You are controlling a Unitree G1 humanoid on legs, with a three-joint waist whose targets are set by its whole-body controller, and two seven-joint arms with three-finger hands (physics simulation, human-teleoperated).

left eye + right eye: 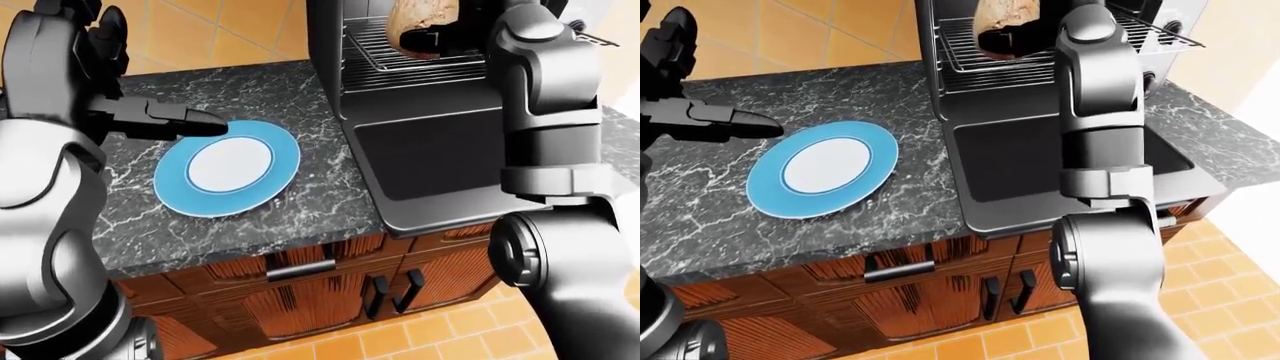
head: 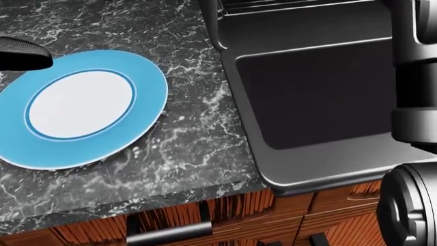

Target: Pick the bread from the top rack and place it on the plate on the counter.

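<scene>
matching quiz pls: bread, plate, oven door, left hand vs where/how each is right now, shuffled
Things:
1. bread
2. plate
3. oven door
4. left hand

States:
A. folded down flat, level with the counter
B. held up in the right hand, off the wire rack
C. fingers stretched out over the counter, at the plate's rim
D. flat on the counter, nothing on it

Pairs: 1-B, 2-D, 3-A, 4-C

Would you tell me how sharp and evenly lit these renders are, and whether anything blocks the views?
Head view: sharp, evenly lit, plate crisp, bread out of frame. Left-eye view: no blur; right arm hides part of the bread. Right-eye view: soft sheen on the oven door, no glare.
</scene>
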